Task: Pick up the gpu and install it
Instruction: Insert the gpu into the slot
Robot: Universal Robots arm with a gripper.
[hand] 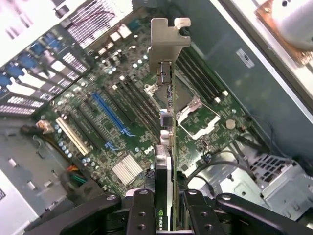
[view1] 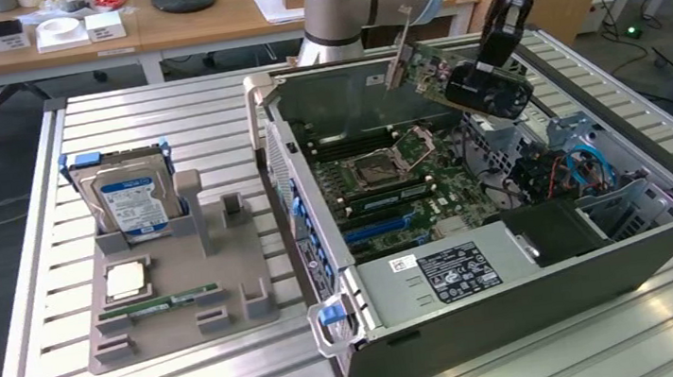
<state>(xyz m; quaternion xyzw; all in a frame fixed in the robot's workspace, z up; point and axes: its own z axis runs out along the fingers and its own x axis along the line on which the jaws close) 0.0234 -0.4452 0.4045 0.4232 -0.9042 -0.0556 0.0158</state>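
While the gripper clamps the gpu between its jaws, pickup is done — it hangs tilted above the open case, clear of the motherboard; seating is left.

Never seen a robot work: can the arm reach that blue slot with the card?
Probably yes: the case is open, the pincer holds the card over the board, and nothing covers the blue slot.

I have the gpu in my gripper, tilted over the motherboard inside the open computer case, case on the table toward the exterior view's right, parts holder beside it on the left, hard drive upright at the holder's far end, RAM stick lying flat nearer the camera.
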